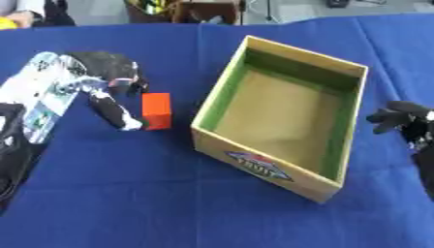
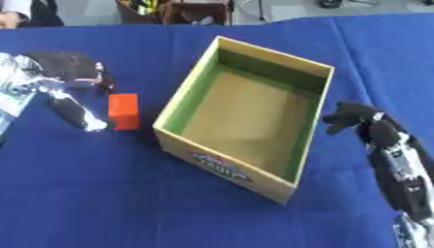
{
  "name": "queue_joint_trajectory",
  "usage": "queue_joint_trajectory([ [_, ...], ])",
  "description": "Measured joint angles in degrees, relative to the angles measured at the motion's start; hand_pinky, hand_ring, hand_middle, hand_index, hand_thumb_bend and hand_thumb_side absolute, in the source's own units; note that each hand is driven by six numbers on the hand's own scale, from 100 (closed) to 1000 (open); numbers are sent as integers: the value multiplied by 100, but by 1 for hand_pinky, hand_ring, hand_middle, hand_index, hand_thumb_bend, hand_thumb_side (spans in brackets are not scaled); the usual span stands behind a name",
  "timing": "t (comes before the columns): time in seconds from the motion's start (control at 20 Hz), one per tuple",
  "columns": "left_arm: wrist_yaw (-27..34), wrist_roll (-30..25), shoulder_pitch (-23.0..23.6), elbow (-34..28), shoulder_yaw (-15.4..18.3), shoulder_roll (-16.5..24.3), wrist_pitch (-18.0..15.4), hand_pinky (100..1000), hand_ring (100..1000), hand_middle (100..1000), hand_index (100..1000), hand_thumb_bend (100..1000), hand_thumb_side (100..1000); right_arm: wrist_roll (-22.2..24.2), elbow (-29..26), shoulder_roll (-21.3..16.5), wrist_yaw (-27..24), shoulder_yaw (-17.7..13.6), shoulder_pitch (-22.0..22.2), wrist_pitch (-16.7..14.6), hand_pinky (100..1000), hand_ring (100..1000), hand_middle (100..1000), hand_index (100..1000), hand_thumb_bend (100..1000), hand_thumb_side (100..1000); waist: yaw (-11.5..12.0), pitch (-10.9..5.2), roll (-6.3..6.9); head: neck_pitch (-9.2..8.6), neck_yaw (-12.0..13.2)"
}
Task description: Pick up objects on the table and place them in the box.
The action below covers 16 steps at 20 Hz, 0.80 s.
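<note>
Left arm: I have it coming in from the left edge, silver and black, bent over the blue tablecloth (image 1: 127, 193).
Left hand (image 1: 110, 72): I see it hanging above the cloth with the palm turned down; the fingers (image 1: 115, 111) point right, toward the orange block, bent at the tips.
Left hand contact: the fingertip sits right up against the left side of the orange block (image 1: 156, 110), at its near end. I can't say for certain whether it actually touches. Nothing is wrapped or pinched in this hand.
Orange block: it lies flat on the cloth, just left of the box, apart from the box wall with a strip of blue showing between them. Not lifted.
Box (image 1: 219, 82): open cardboard box, green on the inner walls, tan floor, a printed logo on the near outer wall. It sits skewed on the table, one corner toward me. I see nothing inside it.
Right hand (image 2: 352, 116): on the right side of the box, just outside its right wall, well above the cloth. The fingers are stretched out fairly straight, pointing toward the box. They close on nothing that I can see.
Right arm: runs back from that hand toward the lower right corner, black with silver links.
Far edge: beyond the cloth I make out a grey floor and some dark clutter.
</note>
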Motion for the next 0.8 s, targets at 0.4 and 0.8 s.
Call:
queue_joint_trajectory([
  [0.4, 192, 231, 108, -374, 133, 34, 258, 100, 270, 348, 497, 100, 547, -17, 0, 1, 5, -1, 0, 20, 947, 762, 551, 851, 100, 1000, 0, 0, 0, -8, -28],
  [0.8, 543, 849, 25, -700, 346, 35, 795, 100, 246, 322, 468, 100, 562, -23, 0, 4, 21, -1, 0, 24, 947, 763, 551, 852, 100, 1000, -29, 0, -2, -31, -31],
])
